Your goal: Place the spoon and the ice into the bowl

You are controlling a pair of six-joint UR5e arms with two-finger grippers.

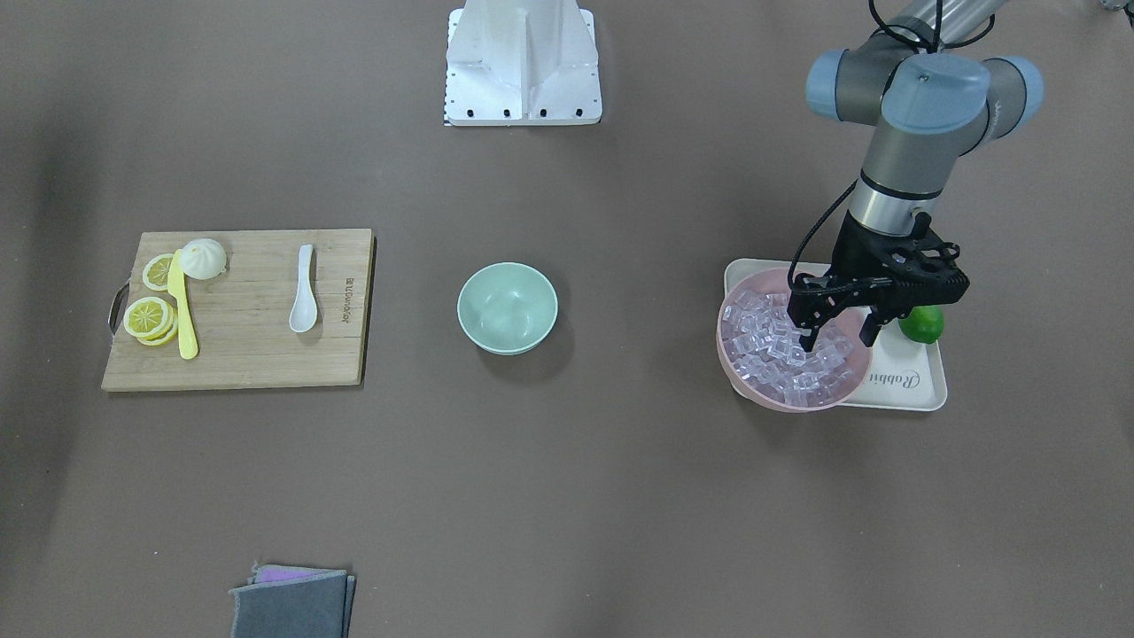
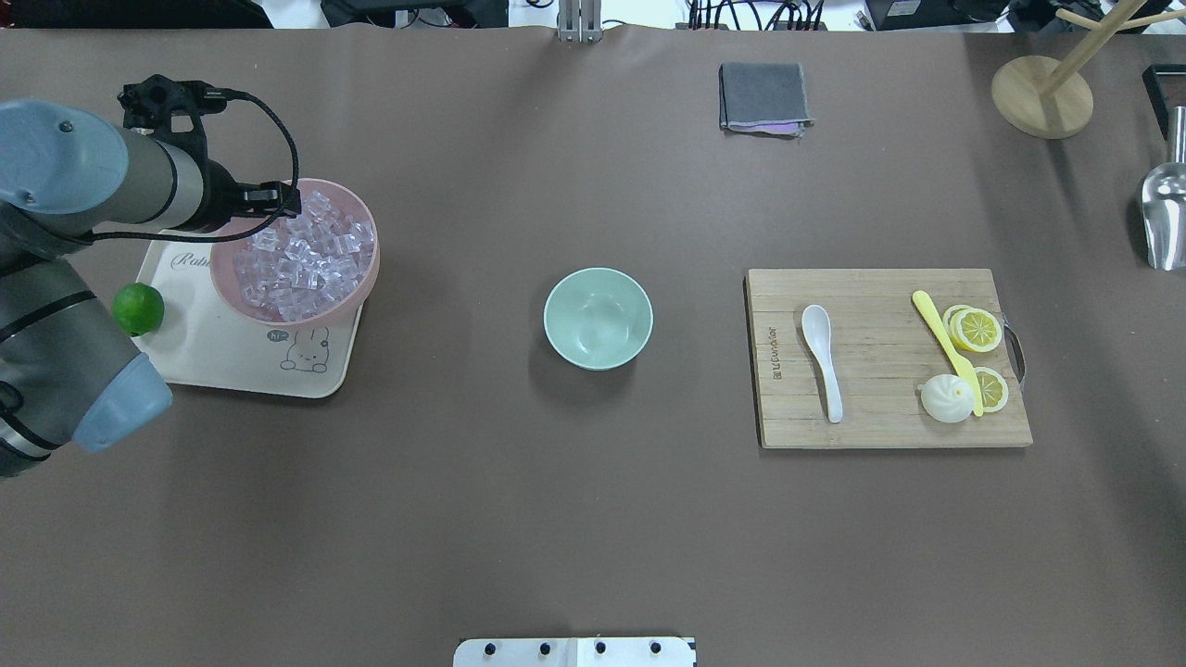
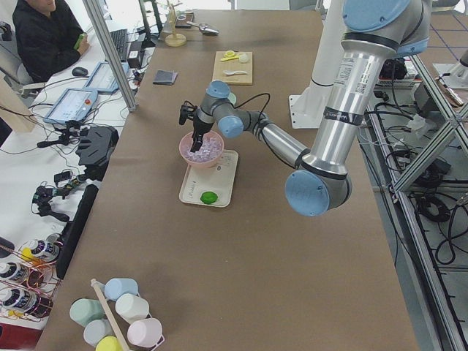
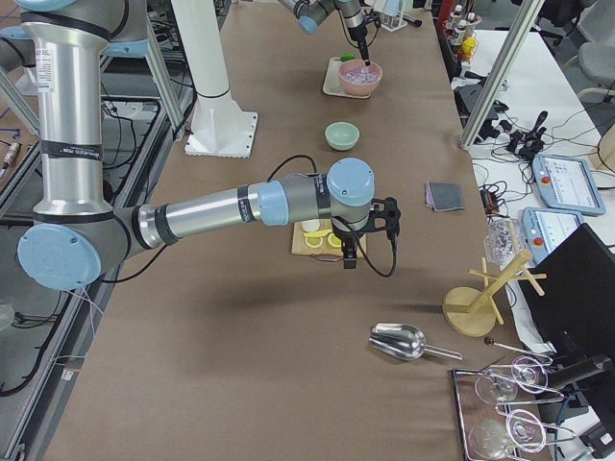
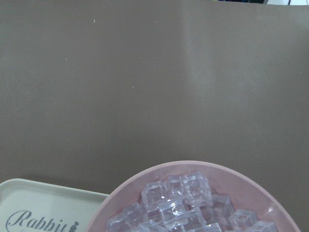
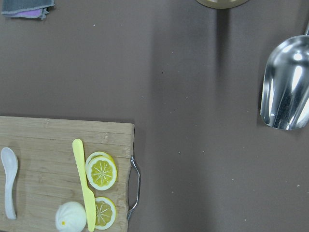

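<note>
As my left gripper (image 1: 837, 340) hangs spread at frame right, ice (image 1: 764, 347) lies directly beneath it in the pink bowl (image 1: 722, 341).

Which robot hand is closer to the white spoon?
Right. The right gripper hangs by the cutting board where the spoon lies; the left gripper is far off, over the pink bowl of ice cubes.

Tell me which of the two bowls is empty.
The mint-green bowl, standing alone; the pink bowl on the tray is heaped with ice cubes.
</note>
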